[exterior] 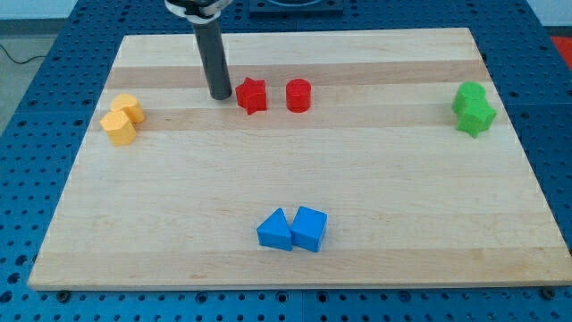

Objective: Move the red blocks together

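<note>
My tip (220,96) is the lower end of a straight dark rod that comes down from the far edge of the view, and it stands on the wooden board (295,179) in the far part, a little left of the middle. There is no claw on this arm, only the rod, so nothing here can be apart, together or clamped. Just to the right of my tip lies the red star-shaped block (252,95); the rod and this block are very close, but I cannot tell if they really touch. Further to the right, near the star but with a small gap of bare wood between them, stands the red cylinder (298,95). Both red blocks are at about the same depth on the board, in one row with my tip. At the left side of the board there are two yellow blocks (122,118), which touch each other; their exact shapes are hard to make out. At the right side, close to the edge, two green blocks (472,109) sit tight together, one behind the other. In the near part, around the middle, a blue triangular block (276,230) and a blue cube-like block (309,228) lie side by side and touch each other.
</note>
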